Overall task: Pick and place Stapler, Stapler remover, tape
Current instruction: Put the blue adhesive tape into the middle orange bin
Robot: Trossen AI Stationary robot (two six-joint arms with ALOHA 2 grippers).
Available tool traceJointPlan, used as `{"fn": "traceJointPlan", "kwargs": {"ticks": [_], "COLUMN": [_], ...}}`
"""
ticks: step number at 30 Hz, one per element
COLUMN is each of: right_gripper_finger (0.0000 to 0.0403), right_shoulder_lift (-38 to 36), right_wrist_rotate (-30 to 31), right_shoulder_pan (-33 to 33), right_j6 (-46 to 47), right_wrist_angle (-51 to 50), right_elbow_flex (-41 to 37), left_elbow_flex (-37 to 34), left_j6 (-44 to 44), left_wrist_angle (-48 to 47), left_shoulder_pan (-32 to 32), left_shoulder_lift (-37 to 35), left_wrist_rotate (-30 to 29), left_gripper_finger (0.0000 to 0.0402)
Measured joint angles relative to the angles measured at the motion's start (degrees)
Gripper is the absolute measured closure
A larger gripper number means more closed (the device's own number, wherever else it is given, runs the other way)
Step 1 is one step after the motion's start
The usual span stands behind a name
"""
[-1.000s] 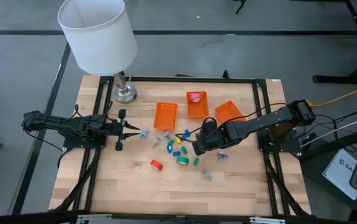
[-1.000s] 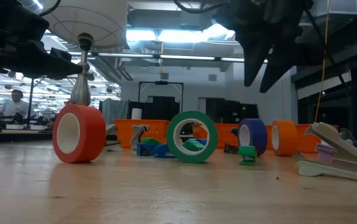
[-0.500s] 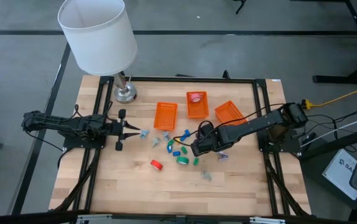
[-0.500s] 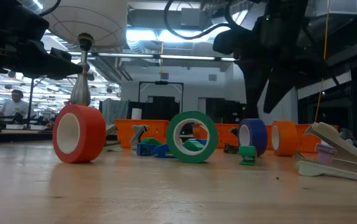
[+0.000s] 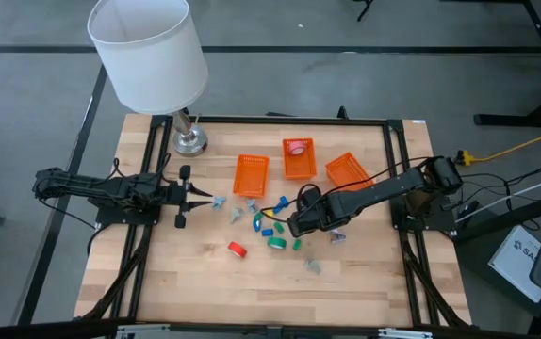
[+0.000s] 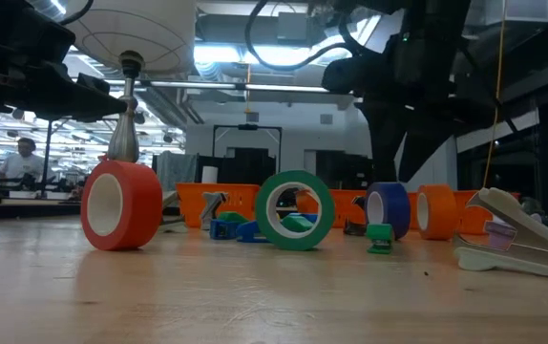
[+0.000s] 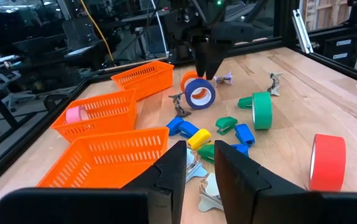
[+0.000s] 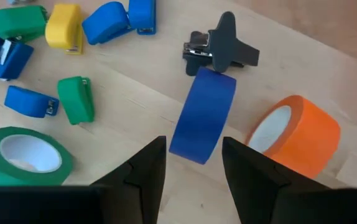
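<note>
From above, the right pincer (image 5: 296,224) reaches into the clutter at the counter (image 5: 365,282) centre. Its wrist view alone shows the spread fingers straddling an upright blue tape roll (image 8: 202,116), orange roll (image 8: 296,134) beside. The left pincer (image 7: 198,163), slightly spread, waits at left.

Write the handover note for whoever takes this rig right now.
Right gripper: open, poised directly over the upright blue tape roll, not yet gripping it.
Left gripper: open, waiting at the table's left side, holding nothing.
On the table: orange tape roll beside the blue one, green tape roll, red tape roll, and small blue, yellow and green staplers scattered mid-table.
Done: a pink tape roll lies in the middle orange basket.
Left: everything else is unsorted.
</note>
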Motion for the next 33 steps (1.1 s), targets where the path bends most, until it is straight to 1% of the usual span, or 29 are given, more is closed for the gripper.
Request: {"fn": "traceJointPlan", "kwargs": {"ticks": [16, 30, 33], "right_gripper_finger": [0.0241, 0.0241, 0.0241], "right_shoulder_lift": [0.94, 1.18, 2.04], "right_wrist_rotate": [0.21, -0.04, -0.99], "right_shoulder_pan": [-1.25, -1.86, -1.86], "right_j6": [-1.31, -0.94, 0.0], "right_wrist_angle": [1.76, 2.15, 2.34], "right_elbow_flex": [0.04, 0.02, 0.0], "left_elbow_flex": [-0.01, -0.01, 0.0], "left_j6": [0.0, 0.0, 0.0], "left_wrist_angle": [0.01, -0.01, -0.01], "left_shoulder_pan": [0.02, -0.01, 0.0], "left_shoulder_lift": [0.02, -0.01, -0.01], "left_wrist_rotate": [0.0, 0.0, 0.0], "left_gripper_finger": [0.0322, 0.0324, 0.0324]}}
